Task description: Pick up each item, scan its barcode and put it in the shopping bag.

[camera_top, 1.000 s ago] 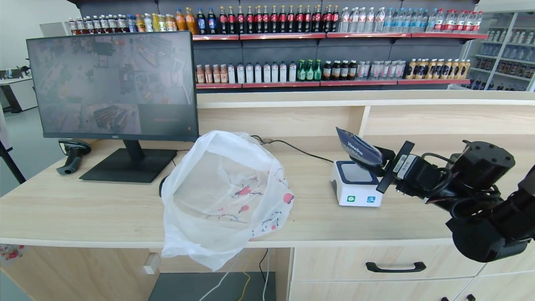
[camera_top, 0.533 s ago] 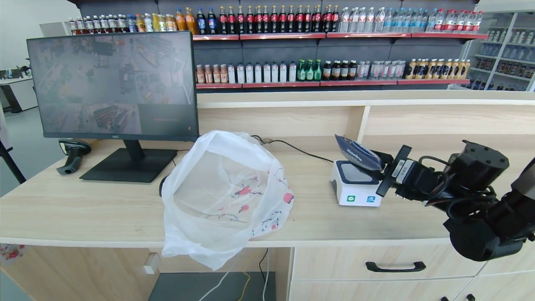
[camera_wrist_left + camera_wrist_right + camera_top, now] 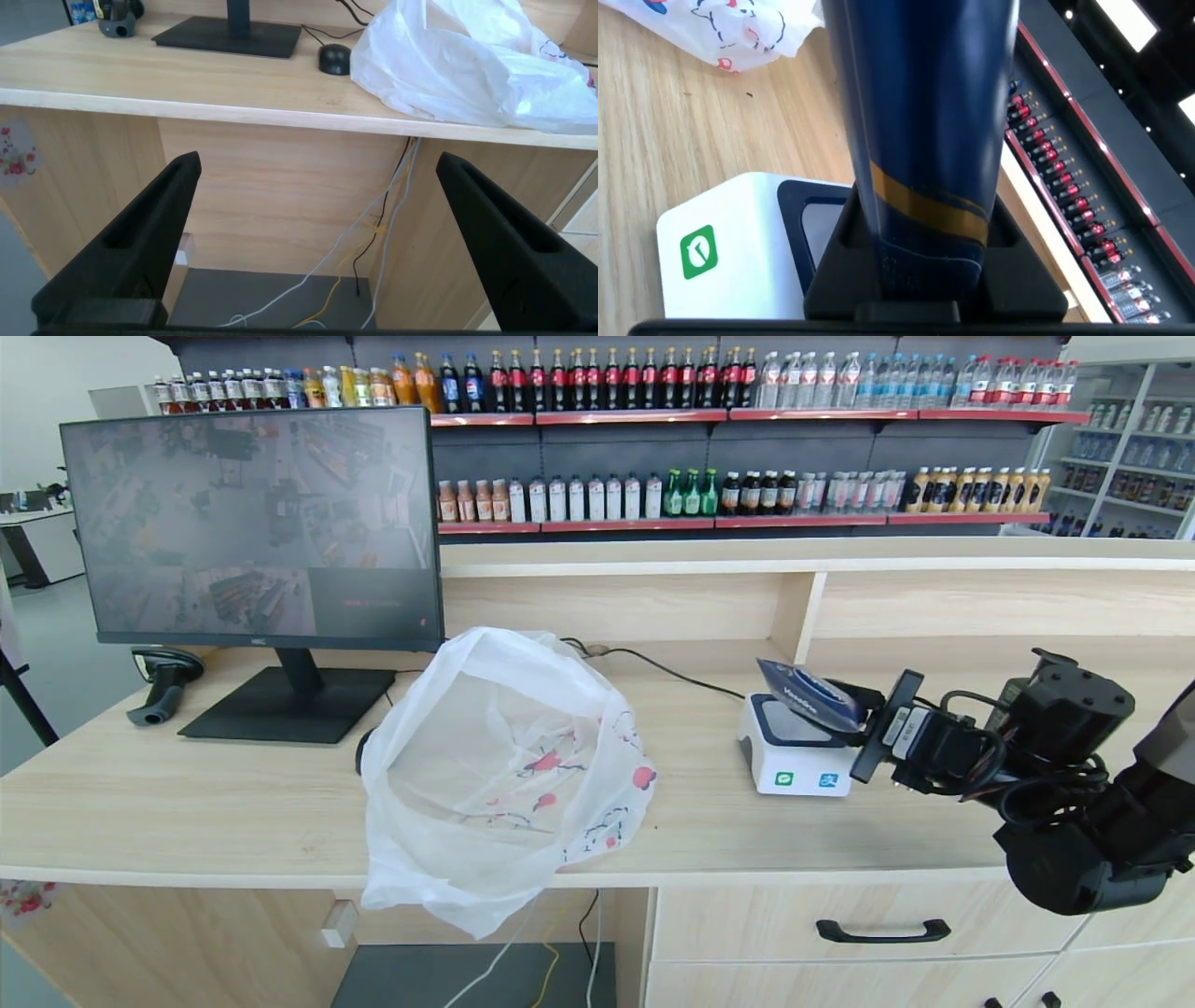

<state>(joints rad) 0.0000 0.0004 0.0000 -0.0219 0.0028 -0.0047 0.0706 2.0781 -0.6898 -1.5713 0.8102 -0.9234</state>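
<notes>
The right gripper (image 3: pixel 857 707) pinches the blue tube (image 3: pixel 808 693) just over the scanner (image 3: pixel 794 763). If its barcode faces away, the scan may fail. The left gripper (image 3: pixel 318 201) is wide open and empty.

The head camera looks forward and down over the pale wooden surface (image 3: pixel 187 803), from behind the right pincer (image 3: pixel 851 702). The left wrist camera sits just above the surface's level, facing out between the spread fingers of the left pincer (image 3: pixel 318 163); the white plastic shopping bag (image 3: pixel 467 65) lies beyond it. The right wrist camera looks along its pincer, close on the dark blue soft tube (image 3: pixel 924 112) clamped there and the white box scanner (image 3: pixel 719 252) just beneath. The head view shares bag, scanner and surface.
</notes>
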